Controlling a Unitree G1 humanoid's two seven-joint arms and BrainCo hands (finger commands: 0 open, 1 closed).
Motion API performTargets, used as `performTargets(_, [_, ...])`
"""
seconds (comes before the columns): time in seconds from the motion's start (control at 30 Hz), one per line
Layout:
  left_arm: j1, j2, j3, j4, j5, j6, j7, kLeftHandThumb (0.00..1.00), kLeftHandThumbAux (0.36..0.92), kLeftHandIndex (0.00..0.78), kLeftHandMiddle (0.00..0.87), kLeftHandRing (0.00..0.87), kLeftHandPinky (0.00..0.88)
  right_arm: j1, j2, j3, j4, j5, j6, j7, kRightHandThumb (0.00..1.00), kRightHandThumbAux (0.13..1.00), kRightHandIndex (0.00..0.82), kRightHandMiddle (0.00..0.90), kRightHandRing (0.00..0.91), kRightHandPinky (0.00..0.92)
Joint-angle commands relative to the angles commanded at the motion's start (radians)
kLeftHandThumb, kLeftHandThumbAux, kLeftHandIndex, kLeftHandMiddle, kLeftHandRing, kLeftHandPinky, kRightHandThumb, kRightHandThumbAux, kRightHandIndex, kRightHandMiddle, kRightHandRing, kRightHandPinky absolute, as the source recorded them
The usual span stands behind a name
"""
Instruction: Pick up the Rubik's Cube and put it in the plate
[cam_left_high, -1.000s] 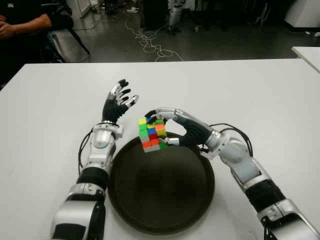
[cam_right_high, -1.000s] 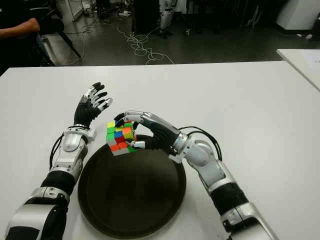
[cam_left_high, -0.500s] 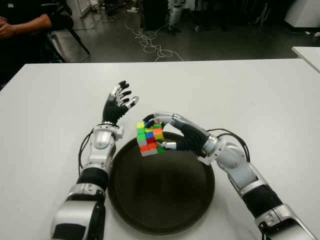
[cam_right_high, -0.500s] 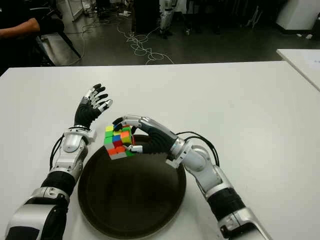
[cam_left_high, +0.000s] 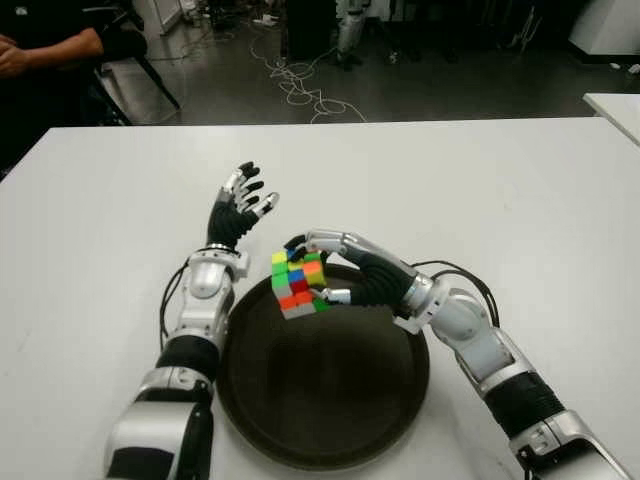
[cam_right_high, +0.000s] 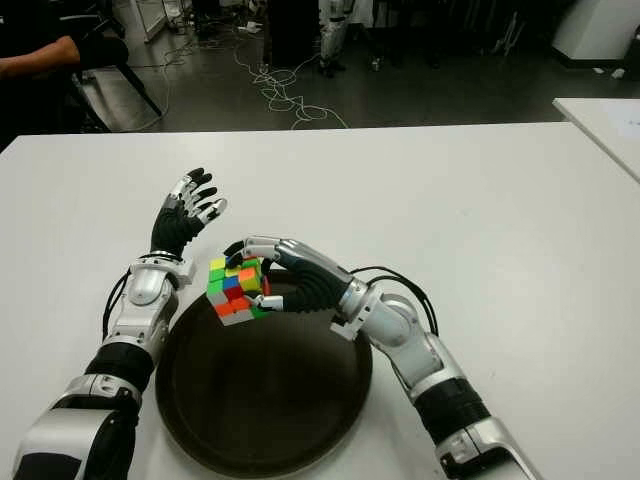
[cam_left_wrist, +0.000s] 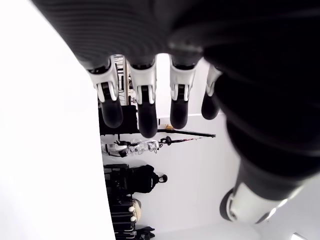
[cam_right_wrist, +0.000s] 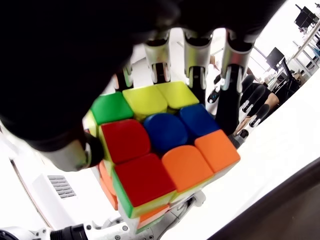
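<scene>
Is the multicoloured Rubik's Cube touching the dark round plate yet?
Cannot tell. The eye views show the multicoloured Rubik's Cube gripped in the right robot hand at the dark round plate's far rim; neither shows a gap or contact beneath it.

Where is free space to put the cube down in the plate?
The plate's whole dark floor is bare, from its near rim up to the right hand. It is crowded only at the far-left rim, where that hand holds the Rubik's Cube, with the open left hand just beyond above the table.
</scene>
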Motion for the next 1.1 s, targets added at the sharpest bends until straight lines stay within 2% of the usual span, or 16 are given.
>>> performTargets(0.23, [-0.005,0.000,0.001,0.012,0.003,0.000,0.000,0.142,0.765,0.100,0.141,0.137,0.152,-0.008,-0.006,0.004,0.015,-0.017,-0.009,0.002,0.941,0.665,0.366,0.494,0.505,0.455])
performTargets(0.67, [-0.008,0.001,-0.001,0.017,0.006,-0.007,-0.002,0.142,0.757,0.111,0.146,0.143,0.153,-0.011,-0.011,0.007,0.024,-0.035,-0.005,-0.004,0.941,0.664,0.368,0.493,0.518,0.474])
performTargets(1.0, [-0.007,0.001,-0.001,0.015,0.008,-0.007,0.002,0.142,0.771,0.126,0.161,0.160,0.170,-0.017,-0.012,0.010,0.033,-0.037,-0.005,0.000,0.936,0.668,0.392,0.443,0.485,0.383])
performTargets(1.03, [-0.007,0.000,-0.001,0.015,0.009,-0.007,0.003,0.142,0.767,0.127,0.161,0.160,0.169,-0.018,-0.013,0.011,0.033,-0.039,-0.004,0.002,0.898,0.674,0.402,0.440,0.415,0.354])
performTargets(1.07, [-0.007,0.000,-0.001,0.015,0.008,-0.008,0.003,0.141,0.766,0.127,0.161,0.160,0.169,-0.021,-0.017,0.014,0.033,-0.045,-0.002,0.003,0.885,0.677,0.405,0.439,0.390,0.343])
performTargets(1.1, [-0.008,0.000,-0.001,0.016,0.008,-0.009,0.003,0.142,0.761,0.126,0.159,0.158,0.168,-0.023,-0.019,0.015,0.032,-0.050,0.000,0.004,0.816,0.692,0.403,0.358,0.322,0.283])
